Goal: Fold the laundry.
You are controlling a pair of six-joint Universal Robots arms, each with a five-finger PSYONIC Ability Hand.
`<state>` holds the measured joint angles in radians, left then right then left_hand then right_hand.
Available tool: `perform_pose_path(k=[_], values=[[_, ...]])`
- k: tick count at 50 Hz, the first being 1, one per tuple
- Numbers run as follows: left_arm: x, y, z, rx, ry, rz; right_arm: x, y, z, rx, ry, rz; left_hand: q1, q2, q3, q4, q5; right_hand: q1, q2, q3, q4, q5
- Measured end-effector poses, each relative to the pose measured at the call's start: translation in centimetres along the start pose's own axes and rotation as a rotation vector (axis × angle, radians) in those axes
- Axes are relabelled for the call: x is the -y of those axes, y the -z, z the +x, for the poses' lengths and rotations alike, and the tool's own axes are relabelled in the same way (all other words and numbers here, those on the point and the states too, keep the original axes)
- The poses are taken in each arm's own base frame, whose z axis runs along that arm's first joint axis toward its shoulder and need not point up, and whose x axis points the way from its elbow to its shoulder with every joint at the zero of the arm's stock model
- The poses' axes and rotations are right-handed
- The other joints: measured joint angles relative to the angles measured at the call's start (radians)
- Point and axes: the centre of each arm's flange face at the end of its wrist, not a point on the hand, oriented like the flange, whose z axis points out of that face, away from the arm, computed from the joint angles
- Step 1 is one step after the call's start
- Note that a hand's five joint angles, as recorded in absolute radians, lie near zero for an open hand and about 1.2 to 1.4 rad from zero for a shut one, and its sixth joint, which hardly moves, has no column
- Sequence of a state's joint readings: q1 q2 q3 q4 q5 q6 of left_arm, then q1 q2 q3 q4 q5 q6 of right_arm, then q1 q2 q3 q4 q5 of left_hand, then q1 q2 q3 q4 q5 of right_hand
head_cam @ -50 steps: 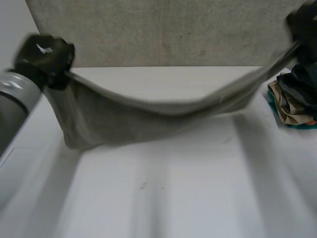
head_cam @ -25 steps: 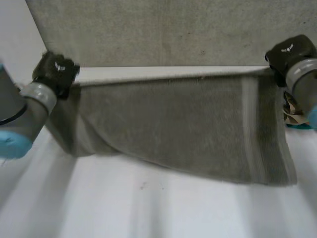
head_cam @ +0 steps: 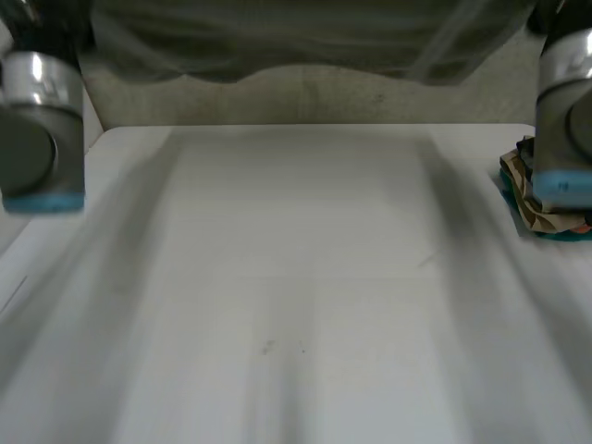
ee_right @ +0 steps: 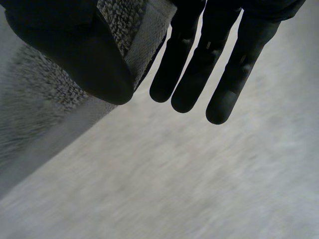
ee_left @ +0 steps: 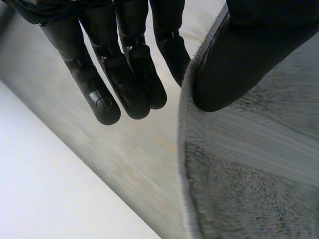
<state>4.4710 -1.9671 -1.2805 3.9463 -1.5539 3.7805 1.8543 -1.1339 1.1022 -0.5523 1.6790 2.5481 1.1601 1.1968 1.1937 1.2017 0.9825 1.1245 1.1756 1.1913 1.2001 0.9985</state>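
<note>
A grey-green towel [head_cam: 296, 46] hangs stretched high over the far side of the table, and its lower edge sags between my two arms. My left arm [head_cam: 42, 139] rises at the left and my right arm [head_cam: 564, 120] at the right. In the left wrist view my left hand [ee_left: 124, 64] pinches a top corner of the towel [ee_left: 259, 174] under its thumb [ee_left: 239, 59], its other fingers straight beside the cloth. In the right wrist view my right hand [ee_right: 214, 59] pinches the other corner of the towel [ee_right: 40, 109] under its thumb [ee_right: 75, 50].
The white table [head_cam: 296, 305] lies below the towel. A pile of folded, mixed-colour clothes [head_cam: 541, 199] sits at its right edge, just under my right arm. A grey panel [head_cam: 324, 97] stands behind the table.
Both arms have lifted and spread the towel. It went from sagging over the table to hanging flat, then rose well above the table.
</note>
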Motion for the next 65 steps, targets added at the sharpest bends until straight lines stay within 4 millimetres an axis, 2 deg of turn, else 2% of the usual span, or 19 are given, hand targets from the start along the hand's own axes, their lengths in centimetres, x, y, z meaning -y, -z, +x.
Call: perform_pose_path(k=[2, 5, 6, 10, 11, 13, 17, 20, 24, 30, 35, 39, 43, 48, 53, 55, 57, 63, 65], values=[[-1.2, 1.9, 0.9, -0.047, 0.0, -0.06, -1.6, 1.3, -1.1, 0.068, 0.001, -0.067, 0.0, 0.0, 0.0, 0.0, 0.0, 0.0, 0.0, 0.0, 0.0, 0.0], [-3.5, 6.0, 2.8, -0.143, 0.001, -0.175, -5.2, 4.2, -3.4, 0.204, -0.003, -0.211, 0.0, 0.0, 0.0, 0.0, 0.0, 0.0, 0.0, 0.0, 0.0, 0.0], [-3.7, 6.6, 3.1, -0.156, 0.002, -0.191, -5.8, 4.7, -3.7, 0.222, -0.004, -0.233, 0.0, 0.0, 0.0, 0.0, 0.0, 0.0, 0.0, 0.0, 0.0, 0.0], [-6.2, 12.1, 5.5, -0.284, 0.007, -0.329, -10.4, 8.9, -6.4, 0.365, -0.004, -0.429, 0.0, 0.001, 0.0, 0.0, 0.0, 0.0, 0.0, 0.0, 0.0, 0.0], [-6.4, 12.5, 5.7, -0.295, 0.007, -0.339, -10.6, 9.1, -6.5, 0.372, -0.003, -0.441, 0.0, 0.001, 0.0, 0.0, 0.0, 0.0, 0.0, 0.0, 0.0, 0.0], [-7.4, 15.0, 6.8, -0.359, 0.008, -0.401, -12.3, 11.1, -7.2, 0.43, 0.003, -0.535, -0.001, 0.001, 0.0, 0.0, 0.0, 0.0, 0.0, 0.0, 0.0, 0.0], [-8.2, 18.0, 7.6, -0.446, -0.017, -0.482, -13.4, 13.5, -7.6, 0.504, 0.021, -0.649, -0.001, 0.001, 0.0, 0.0, 0.0, 0.0, 0.0, 0.0, 0.0, 0.0], [-7.7, 19.6, 7.0, -0.505, -0.066, -0.533, -13.2, 15.0, -7.2, 0.559, 0.051, -0.714, -0.001, 0.001, 0.0, 0.0, 0.0, 0.0, 0.0, 0.0, 0.0, 0.0], [-6.0, 21.5, 5.3, -0.609, -0.148, -0.614, -11.5, 17.0, -5.8, 0.642, 0.114, -0.785, -0.001, 0.001, 0.0, 0.0, 0.0, 0.0, 0.0, 0.0, 0.0, 0.0], [-1.0, 26.0, 1.4, -0.879, -0.211, -0.836, -7.1, 21.4, -1.3, 0.802, 0.279, -0.895, -0.001, 0.001, 0.0, 0.0, 0.0, -0.001, 0.0, 0.0, 0.0, 0.0], [2.2, 28.4, -0.3, -1.049, -0.174, -0.947, -5.1, 23.9, 1.4, 0.86, 0.372, -0.913, -0.001, 0.001, 0.0, 0.0, 0.0, -0.001, 0.0, 0.0, 0.0, 0.0], [2.7, 27.6, -0.2, -1.06, -0.145, -0.906, -4.9, 23.9, 1.8, 0.846, 0.387, -0.881, -0.001, 0.001, 0.0, 0.0, 0.0, 0.0, 0.0, 0.0, 0.0, 0.0], [0.8, 24.6, 1.5, -0.976, -0.149, -0.797, -6.6, 22.2, 0.6, 0.788, 0.348, -0.854, -0.001, 0.001, 0.0, 0.0, 0.0, -0.001, 0.0, 0.0, 0.0, 0.0], [-3.4, 19.6, 4.7, -0.819, -0.194, -0.655, -10.3, 19.1, -1.7, 0.68, 0.282, -0.842, -0.001, 0.001, 0.0, 0.0, 0.0, 0.0, 0.0, 0.0, 0.0, 0.0], [-6.7, 16.2, 7.6, -0.693, -0.238, -0.59, -12.9, 16.1, -3.7, 0.577, 0.26, -0.777, -0.001, 0.001, 0.0, 0.0, 0.0, 0.0, 0.0, 0.0, 0.0, 0.0], [-7.4, 15.6, 8.2, -0.667, -0.246, -0.582, -13.4, 15.4, -4.1, 0.556, 0.26, -0.756, -0.001, 0.001, 0.0, 0.0, 0.0, 0.0, 0.0, 0.0, 0.0, 0.0], [-8.7, 14.6, 9.6, -0.622, -0.258, -0.569, -14.4, 13.7, -5.3, 0.506, 0.261, -0.704, -0.001, 0.001, 0.0, 0.0, 0.0, 0.0, 0.0, 0.0, 0.0, 0.0], [-9.9, 13.3, 11.8, -0.561, -0.261, -0.508, -16.4, 11.1, -7.1, 0.424, 0.264, -0.617, -0.001, 0.001, 0.0, 0.0, 0.0, 0.0, 0.0, 0.0, 0.0, 0.0], [-10.1, 12.8, 12.4, -0.534, -0.26, -0.475, -17.2, 10.4, -7.8, 0.399, 0.265, -0.59, -0.074, -0.068, -0.069, -0.068, -0.06, -0.267, -0.284, -0.279, -0.258, -0.258]])
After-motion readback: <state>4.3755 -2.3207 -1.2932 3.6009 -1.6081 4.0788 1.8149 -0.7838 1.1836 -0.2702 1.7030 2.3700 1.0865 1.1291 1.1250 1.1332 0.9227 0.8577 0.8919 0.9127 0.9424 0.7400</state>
